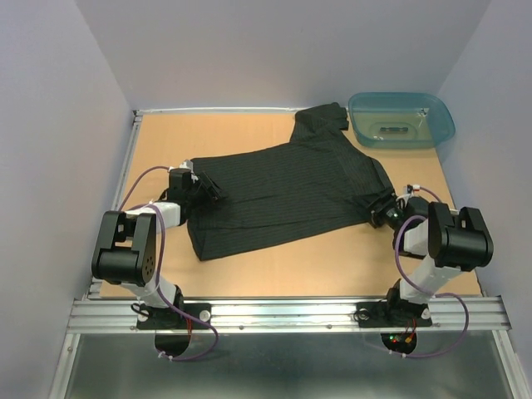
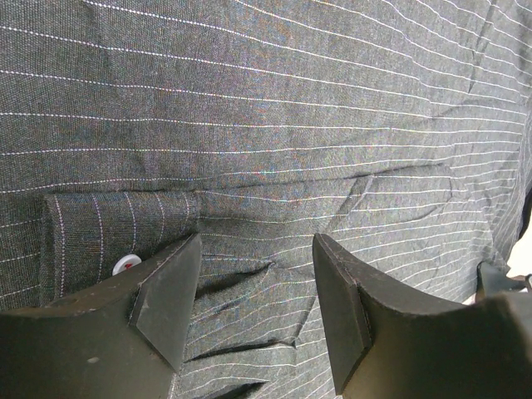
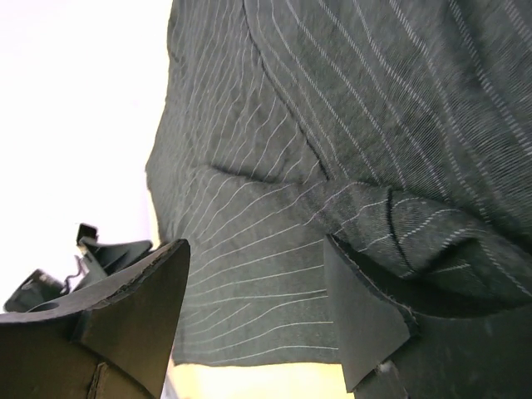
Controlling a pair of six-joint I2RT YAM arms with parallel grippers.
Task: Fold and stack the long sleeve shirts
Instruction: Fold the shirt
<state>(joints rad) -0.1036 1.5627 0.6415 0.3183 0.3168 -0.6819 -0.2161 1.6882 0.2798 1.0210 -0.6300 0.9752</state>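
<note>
The black pinstriped shirt lies spread flat across the tabletop, with one sleeve reaching toward the teal tub. My left fingers stand spread over the cloth by a buttoned flap. My right fingers are spread at the opposite edge. Neither pinches anything. I judge the first fold is only beginning: next I must close on both edges and lift them together.

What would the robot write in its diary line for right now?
shirt: spread out, unfolded | left fingers: open at its left edge | right fingers: open at its right edge | teal tub: far right
</note>
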